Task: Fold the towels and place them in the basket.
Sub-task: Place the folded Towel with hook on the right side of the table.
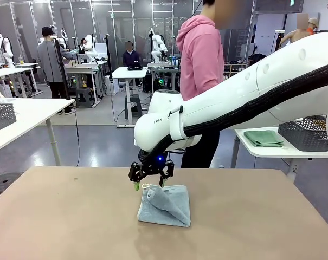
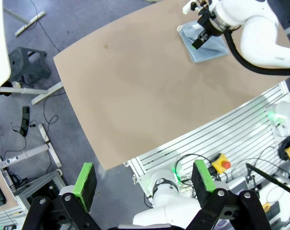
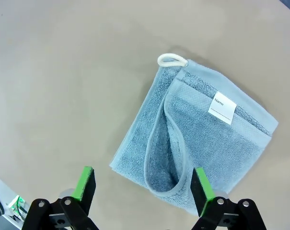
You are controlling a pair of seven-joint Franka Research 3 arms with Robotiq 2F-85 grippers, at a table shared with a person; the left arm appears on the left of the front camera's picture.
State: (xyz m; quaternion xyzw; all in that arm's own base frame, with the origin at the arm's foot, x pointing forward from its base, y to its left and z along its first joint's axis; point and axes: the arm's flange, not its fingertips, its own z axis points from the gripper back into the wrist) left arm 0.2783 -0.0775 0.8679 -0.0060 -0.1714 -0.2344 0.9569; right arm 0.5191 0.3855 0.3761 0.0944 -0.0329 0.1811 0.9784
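Note:
A light blue towel (image 1: 165, 205) lies folded into a rough square on the tan table (image 1: 60, 216), one flap loosely curled over its top. In the right wrist view the towel (image 3: 197, 139) shows a white hanging loop and a white name label. My right gripper (image 1: 150, 184) hovers just above the towel's far edge, open, with nothing between its green pads (image 3: 85, 184). High over the table's corner my left gripper (image 2: 144, 182) is open and empty, far from the towel (image 2: 204, 43). A dark grey wire-mesh basket (image 1: 310, 132) stands on a white side table to the right.
A person in a pink hoodie (image 1: 199, 54) stands at the far side of the table. A folded green cloth (image 1: 264, 138) lies beside the basket. Another mesh basket (image 1: 1, 115) sits on a white table at the left. Bare tabletop surrounds the towel.

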